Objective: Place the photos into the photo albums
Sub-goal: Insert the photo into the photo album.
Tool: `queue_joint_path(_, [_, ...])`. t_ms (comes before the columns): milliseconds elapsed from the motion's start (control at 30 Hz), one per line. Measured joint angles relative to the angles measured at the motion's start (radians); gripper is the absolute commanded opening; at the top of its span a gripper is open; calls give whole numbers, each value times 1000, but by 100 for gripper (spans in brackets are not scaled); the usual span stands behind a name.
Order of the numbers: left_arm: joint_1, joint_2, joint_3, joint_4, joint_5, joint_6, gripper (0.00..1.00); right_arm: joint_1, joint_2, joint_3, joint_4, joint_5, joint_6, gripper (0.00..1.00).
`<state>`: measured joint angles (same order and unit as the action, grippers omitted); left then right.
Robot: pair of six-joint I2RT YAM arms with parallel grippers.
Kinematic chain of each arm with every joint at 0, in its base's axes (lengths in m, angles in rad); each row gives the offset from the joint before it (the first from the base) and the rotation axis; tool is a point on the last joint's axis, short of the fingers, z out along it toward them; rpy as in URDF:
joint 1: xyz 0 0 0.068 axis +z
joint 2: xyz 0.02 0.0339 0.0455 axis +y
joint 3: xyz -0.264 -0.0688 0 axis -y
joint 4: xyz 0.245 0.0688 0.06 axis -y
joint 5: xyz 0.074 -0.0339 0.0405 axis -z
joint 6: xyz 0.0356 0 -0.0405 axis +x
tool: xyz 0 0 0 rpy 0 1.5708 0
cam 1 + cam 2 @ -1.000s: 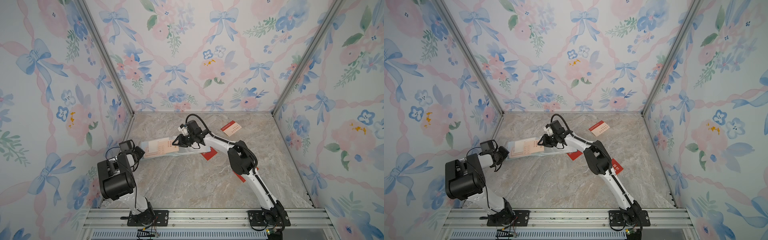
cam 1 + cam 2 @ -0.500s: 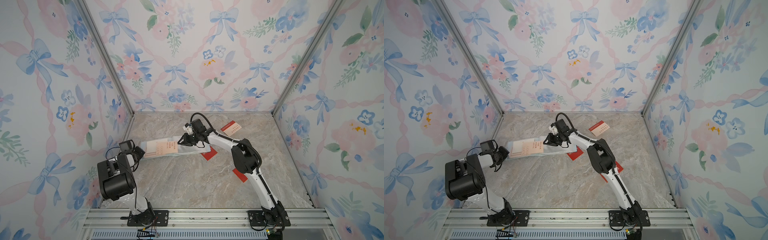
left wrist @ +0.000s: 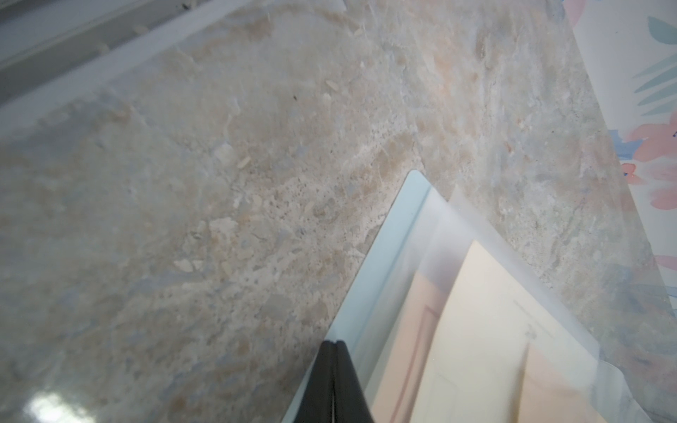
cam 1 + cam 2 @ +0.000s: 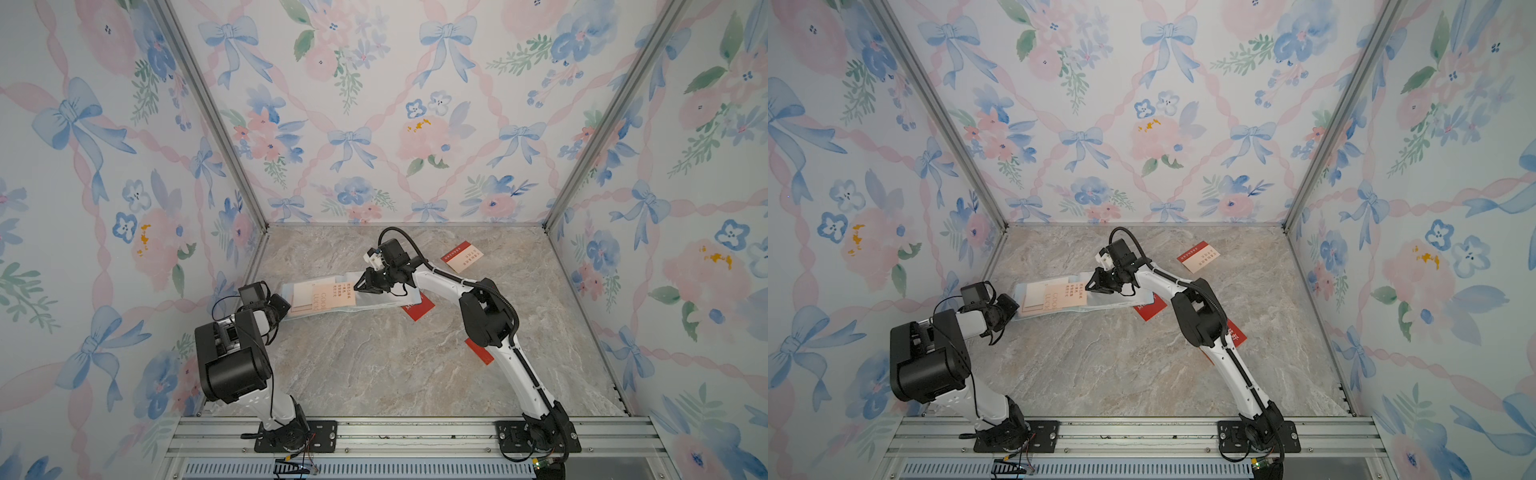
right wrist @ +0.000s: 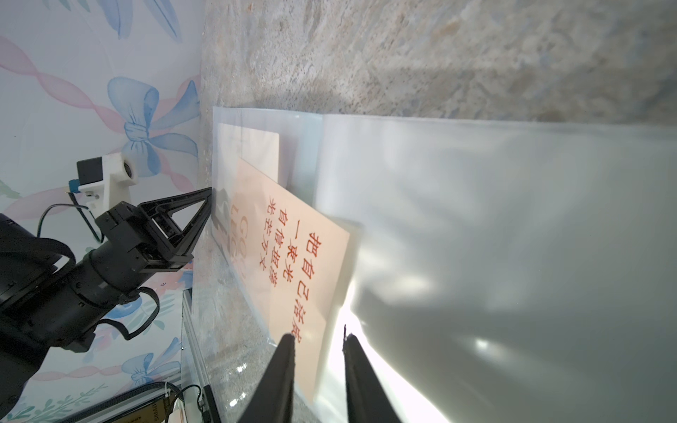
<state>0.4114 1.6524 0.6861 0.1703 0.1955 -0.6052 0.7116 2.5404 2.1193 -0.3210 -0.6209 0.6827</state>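
Note:
The pale blue photo album [image 4: 386, 301] [image 4: 1121, 301] lies open on the marble floor, left of centre. Cream and pink photos [image 4: 320, 297] [image 4: 1054, 297] lie on its left half under a clear sleeve page [image 5: 476, 219]. My left gripper [image 4: 284, 309] [image 4: 1016, 307] [image 3: 334, 342] is shut on the album's left edge [image 3: 395, 234], beside a cream photo [image 3: 476, 329]. My right gripper [image 4: 358, 286] [image 4: 1090, 286] [image 5: 318, 337] hovers low over the album's middle. Its jaws stand apart, and the near corner of the pink photo with red characters [image 5: 293, 263] lies between them.
A red photo [image 4: 419, 307] [image 4: 1150, 307] lies partly under the album's right end. Another red photo [image 4: 478, 351] [image 4: 1237, 334] lies under my right arm. A cream and red photo [image 4: 462, 257] [image 4: 1198, 257] lies at the back right. Patterned walls enclose three sides.
My right gripper's jaws have narrowed and it has shifted slightly along the album. The left arm has not moved.

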Motion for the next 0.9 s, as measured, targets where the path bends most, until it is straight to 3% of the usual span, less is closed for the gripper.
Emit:
queue_joint_path(267, [-14,0,-1,3,0,0,7,13,65,98,-42,-14,-4,0])
queue_joint_path(900, [-32,10,-2,25,0,0,7,51,190,268,-70,-38,36,0])
